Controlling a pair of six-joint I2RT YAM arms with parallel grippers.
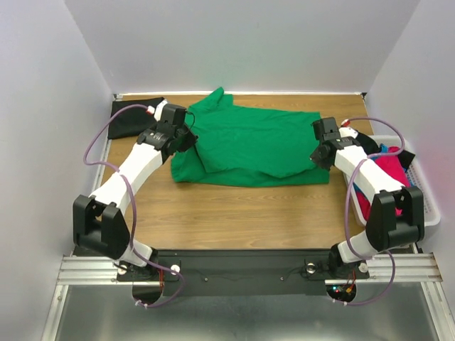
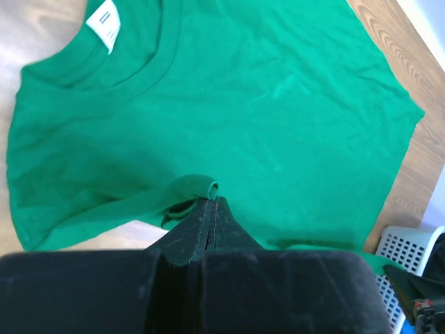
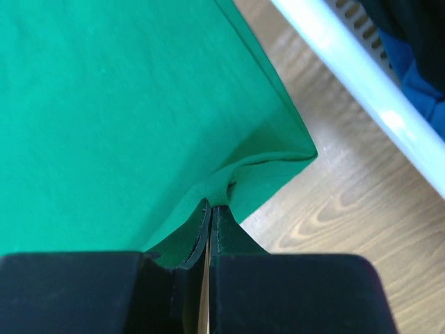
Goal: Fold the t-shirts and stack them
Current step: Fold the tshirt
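Observation:
The bright green t-shirt lies spread across the middle of the wooden table, part folded, with a white neck label. My left gripper is shut on a fold of the green shirt at its left side. My right gripper is shut on the green shirt's edge near its right corner. A black t-shirt lies at the back left corner. Magenta, blue and black shirts sit in the basket at the right.
A white plastic basket stands at the table's right edge, and its rim shows in the right wrist view. Bare wood table lies in front of the green shirt. White walls close in the left, back and right.

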